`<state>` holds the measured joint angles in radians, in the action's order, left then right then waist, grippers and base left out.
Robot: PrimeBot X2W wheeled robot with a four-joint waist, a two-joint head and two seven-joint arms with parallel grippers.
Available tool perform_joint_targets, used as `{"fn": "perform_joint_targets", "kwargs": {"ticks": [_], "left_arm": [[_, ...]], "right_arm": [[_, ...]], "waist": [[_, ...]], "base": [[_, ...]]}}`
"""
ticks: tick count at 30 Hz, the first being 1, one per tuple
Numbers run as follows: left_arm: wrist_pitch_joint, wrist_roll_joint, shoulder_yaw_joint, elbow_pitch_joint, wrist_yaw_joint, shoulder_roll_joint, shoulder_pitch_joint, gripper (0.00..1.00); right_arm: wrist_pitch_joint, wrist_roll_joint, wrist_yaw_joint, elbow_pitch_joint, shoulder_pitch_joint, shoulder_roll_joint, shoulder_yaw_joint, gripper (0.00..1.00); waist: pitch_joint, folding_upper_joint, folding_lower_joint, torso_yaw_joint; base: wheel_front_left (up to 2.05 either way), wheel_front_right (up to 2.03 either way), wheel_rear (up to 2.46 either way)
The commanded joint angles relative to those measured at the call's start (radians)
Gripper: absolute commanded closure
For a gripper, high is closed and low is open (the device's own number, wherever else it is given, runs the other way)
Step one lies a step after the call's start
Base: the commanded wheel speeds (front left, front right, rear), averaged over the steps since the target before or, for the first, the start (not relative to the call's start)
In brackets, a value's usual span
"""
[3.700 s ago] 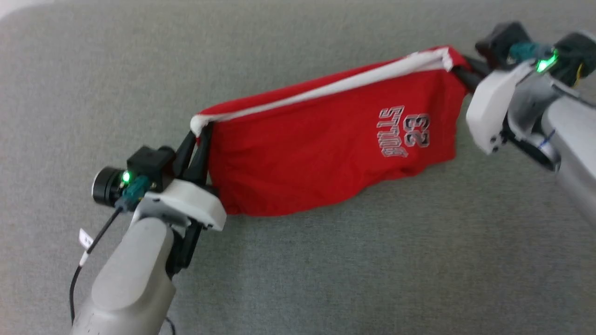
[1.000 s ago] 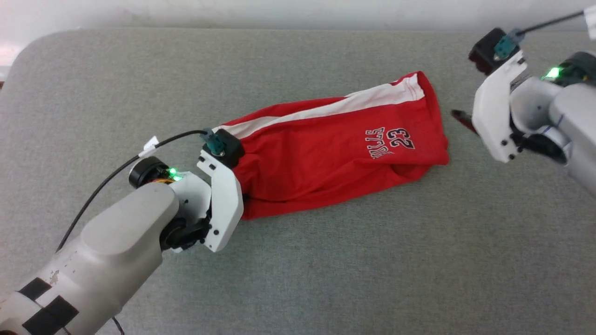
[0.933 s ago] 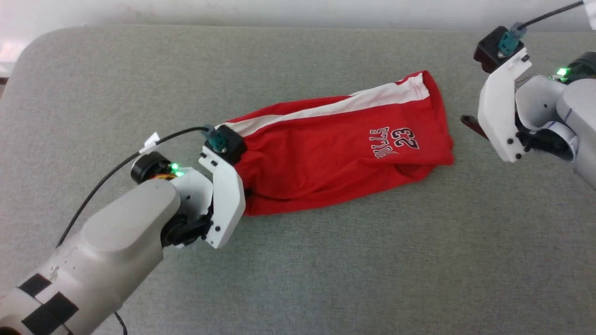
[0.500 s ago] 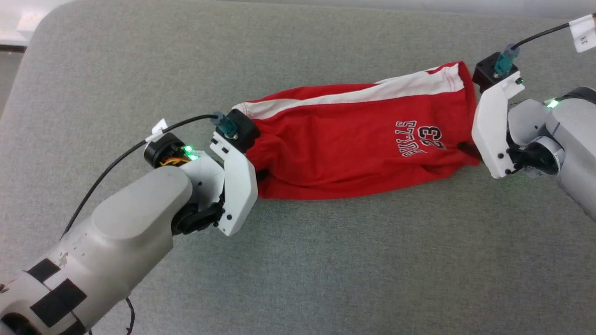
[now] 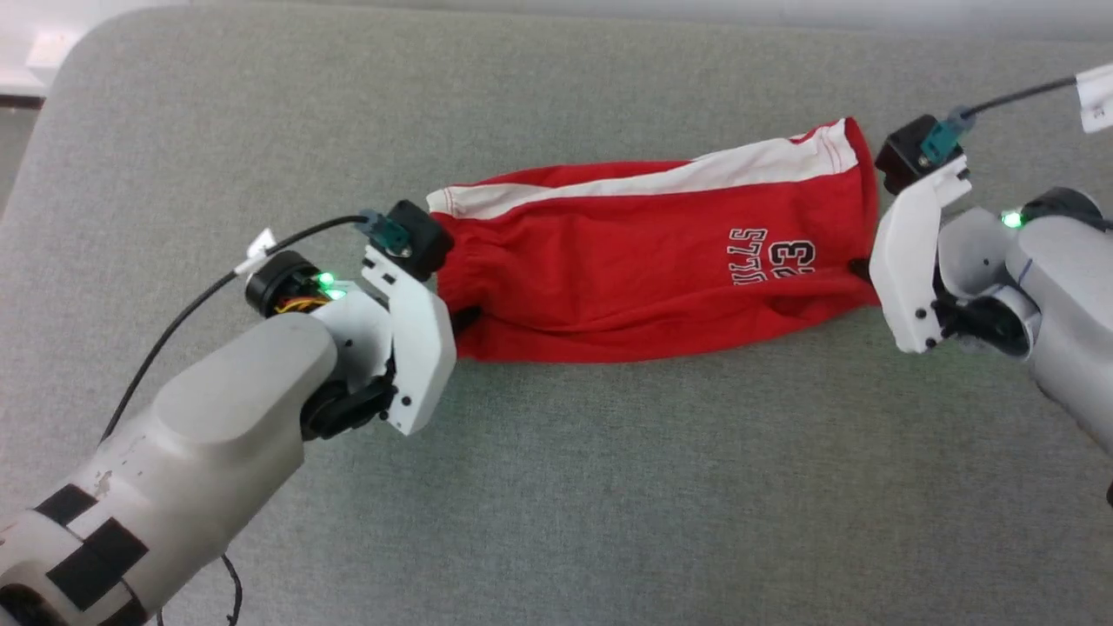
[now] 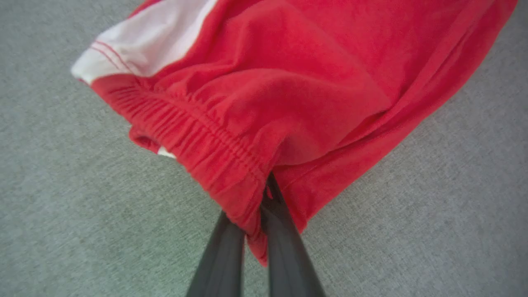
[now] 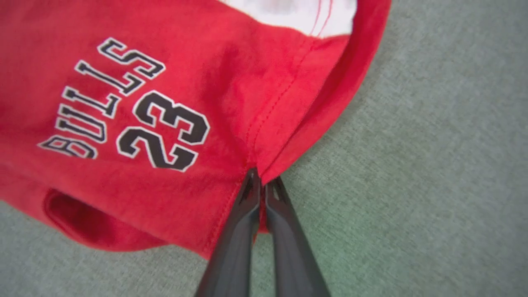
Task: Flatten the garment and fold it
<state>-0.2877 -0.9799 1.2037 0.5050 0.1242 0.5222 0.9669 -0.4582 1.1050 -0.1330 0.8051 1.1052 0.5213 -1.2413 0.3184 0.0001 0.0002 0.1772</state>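
Left end effector gripped waistband, right end effector leg hem, apparently stretching red white-striped shiny shorts flat.

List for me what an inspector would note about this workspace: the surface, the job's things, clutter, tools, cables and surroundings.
Surface: grey woven fabric pad, rounded far-left corner.
Job's things: red shiny shorts with white side stripe and "BULLS 23" print, lying stretched between the arms, rumpled, folded in half lengthwise.
Clutter: nothing seen.
Tools: left tool shut on the elastic waistband; right tool shut on the leg hem.
Cables: black tagged cable at the left wrist; second black cable at the right wrist.
Surroundings: pale strip beyond the pad, detail unclear.
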Motion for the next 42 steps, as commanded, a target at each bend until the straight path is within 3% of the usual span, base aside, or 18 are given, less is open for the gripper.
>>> {"fn": "perform_joint_targets", "kwargs": {"ticks": [1, 11, 23, 27, 34, 35, 36, 37, 42], "left_arm": [[0.014, -0.011, -0.001, 0.01, 0.006, 0.01, -0.014, 1.0], [0.11, -0.033, -0.01, -0.02, -0.003, 0.071, -0.098, 1.0], [0.16, -0.048, 0.026, -0.233, -0.114, 0.167, -0.342, 1.0], [0.155, -0.043, 0.038, -0.262, -0.143, 0.168, -0.39, 1.0], [0.12, -0.037, 0.054, -0.203, -0.14, 0.132, -0.428, 1.0], [0.128, -0.033, 0.054, -0.197, -0.138, 0.125, -0.43, 0.58], [0.145, -0.03, 0.051, -0.193, -0.142, 0.12, -0.434, 0.0], [0.16, -0.023, 0.05, -0.193, -0.146, 0.12, -0.439, 0.0], [0.27, 0.046, 0.03, -0.258, -0.227, 0.155, -0.454, 0.0]], "right_arm": [[0.012, 0.005, 0.002, -0.005, -0.05, 0.014, -0.019, 1.0], [0.213, -0.007, 0.002, -0.23, -0.127, 0.143, -0.028, 1.0], [0.325, 0.021, 0.002, -0.466, -0.432, 0.327, -0.002, 1.0], [0.323, 0.008, 0.002, -0.461, -0.515, 0.338, 0.025, 1.0], [0.278, -0.027, 0.002, -0.384, -0.577, 0.263, 0.067, 1.0], [0.281, -0.039, 0.002, -0.373, -0.579, 0.252, 0.075, 0.98], [0.288, -0.045, 0.002, -0.367, -0.583, 0.24, 0.086, 0.25], [0.29, -0.046, 0.002, -0.368, -0.589, 0.231, 0.096, 0.0], [0.298, -0.12, 0.002, -0.428, -0.575, 0.272, 0.156, 0.0]], "waist": [[-0.037, -0.0001, -0.0002, -0.02], [-0.178, -0.0001, -0.0002, -0.065], [-0.252, -0.0001, -0.0002, -0.082], [-0.238, -0.0001, -0.0002, -0.084], [-0.221, -0.0001, -0.0002, -0.091], [-0.229, -0.0001, -0.0002, -0.091], [-0.241, -0.0001, -0.0002, -0.092], [-0.253, -0.0001, -0.0002, -0.095], [-0.294, -0.0001, -0.0002, -0.099]], "base": [[0.0, 0.0, 0.0], [0.0, 0.0, 0.0], [0.0, 0.0, 0.0], [0.0, 0.0, 0.0], [0.0, 0.0, 0.0], [0.0, 0.0, 0.0], [0.0, 0.0, 0.0], [0.0, 0.0, 0.0], [0.0, 0.0, 0.0]]}}
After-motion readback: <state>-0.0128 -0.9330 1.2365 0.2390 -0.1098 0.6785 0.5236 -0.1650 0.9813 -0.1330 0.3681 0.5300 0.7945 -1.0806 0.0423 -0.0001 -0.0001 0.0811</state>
